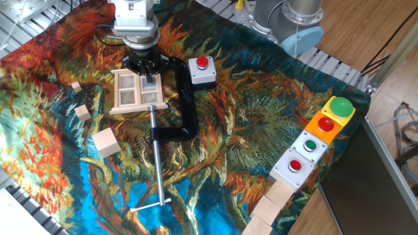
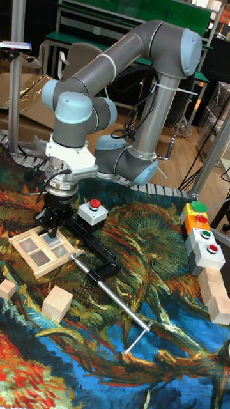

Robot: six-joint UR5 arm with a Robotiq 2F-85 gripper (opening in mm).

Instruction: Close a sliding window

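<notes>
The sliding window (image 1: 138,91) is a small pale wooden frame with square panes, lying flat on the patterned cloth at the upper left. In the tall fixed view the window (image 2: 43,246) sits at the left, just below the arm's wrist. My gripper (image 1: 145,70) points straight down over the frame's far right corner, its black fingers closed together and reaching past the frame's top edge. In the tall fixed view the gripper (image 2: 56,229) looks closed, its tips over the window's back right pane. The contact point itself is hidden by the fingers.
A black C-clamp (image 1: 186,108) with a long metal rod (image 1: 158,163) lies just right of the window. A grey box with a red button (image 1: 201,70) sits beyond it. Wooden cubes (image 1: 106,142) lie at the left, a row of button boxes (image 1: 320,140) at the right.
</notes>
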